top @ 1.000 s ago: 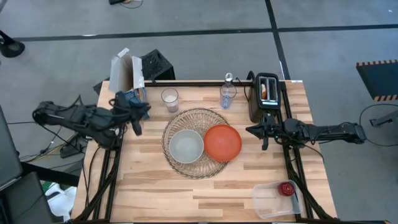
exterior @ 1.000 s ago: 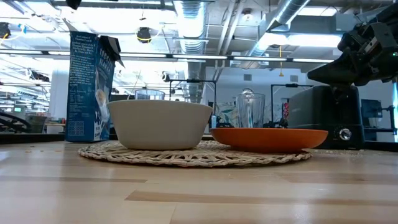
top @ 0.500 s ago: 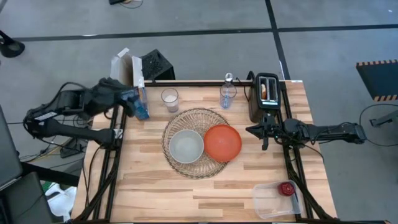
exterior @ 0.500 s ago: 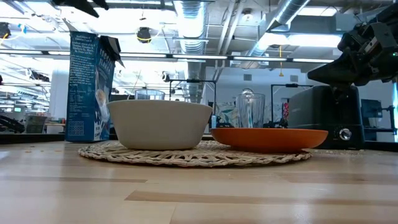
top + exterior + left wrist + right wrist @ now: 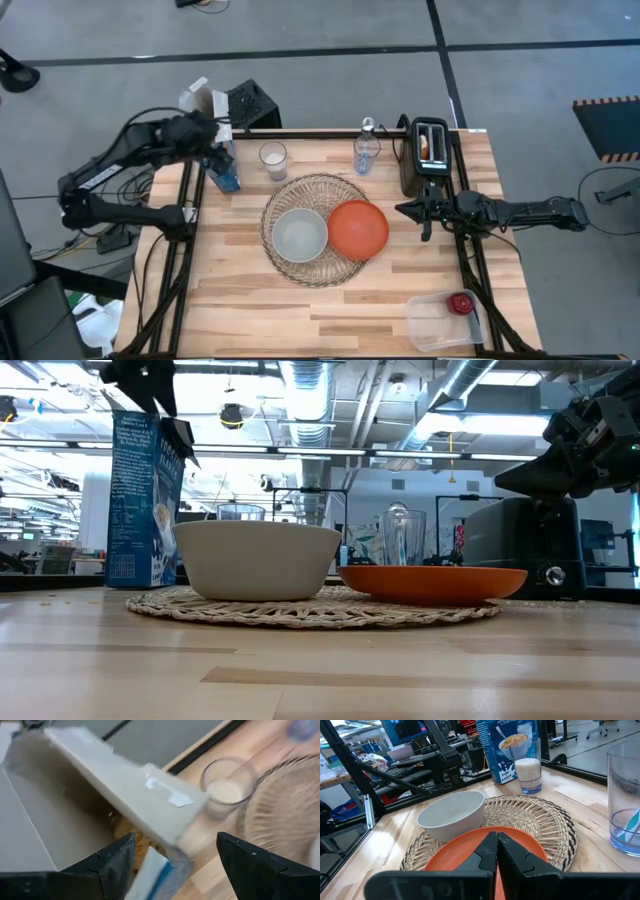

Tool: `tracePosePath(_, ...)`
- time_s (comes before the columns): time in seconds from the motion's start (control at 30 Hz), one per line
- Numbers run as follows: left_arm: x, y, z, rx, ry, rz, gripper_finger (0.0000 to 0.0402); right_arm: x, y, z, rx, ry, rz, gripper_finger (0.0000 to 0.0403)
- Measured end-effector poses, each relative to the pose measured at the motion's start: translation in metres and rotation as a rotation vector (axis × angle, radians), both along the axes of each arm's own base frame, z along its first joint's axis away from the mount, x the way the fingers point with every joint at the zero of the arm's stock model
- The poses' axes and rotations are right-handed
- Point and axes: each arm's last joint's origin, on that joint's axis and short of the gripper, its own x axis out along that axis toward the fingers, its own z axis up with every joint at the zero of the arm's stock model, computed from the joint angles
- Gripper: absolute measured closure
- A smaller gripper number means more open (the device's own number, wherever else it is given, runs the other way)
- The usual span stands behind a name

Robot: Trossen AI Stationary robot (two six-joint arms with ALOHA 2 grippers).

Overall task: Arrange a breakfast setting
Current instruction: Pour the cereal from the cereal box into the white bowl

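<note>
From above, we see the woven mat [image 5: 314,229] mid-table [image 5: 250,300] carrying the grey bowl [image 5: 300,236] and orange plate [image 5: 358,228] side by side, a layout we take for the core of the setting; the apple [image 5: 460,302] waits in a clear tub at the near right corner. Our left hand [image 5: 212,135] hovers over the cereal box [image 5: 215,150]. At table level, bowl [image 5: 256,559] and plate [image 5: 432,580] sit flat on the mat. The left wrist view shows our fingers [image 5: 116,865] spread astride the box's open flap. The right wrist view shows our right hand [image 5: 497,851] pressed together, empty, waiting beside the plate.
</note>
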Motion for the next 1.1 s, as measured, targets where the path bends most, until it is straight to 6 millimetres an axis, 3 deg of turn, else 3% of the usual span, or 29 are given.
tracePosePath(0.37,-0.002,0.014,-0.004,-0.071,0.095,0.048,0.0135,0.000,0.000,0.000,0.000,0.000,0.000,0.0367)
tracePosePath(0.63,0.009,0.025,-0.014,-0.162,0.149,0.021,0.0136,0.000,0.000,0.000,0.000,-0.001,0.000,0.0367)
tracePosePath(0.77,0.017,0.029,-0.023,-0.272,0.187,-0.013,0.0148,0.000,0.000,0.000,0.000,-0.001,0.000,0.0367)
tracePosePath(1.1,0.030,0.039,-0.040,-0.338,0.328,0.005,0.0197,0.000,0.000,0.000,0.000,0.000,0.000,0.0367)
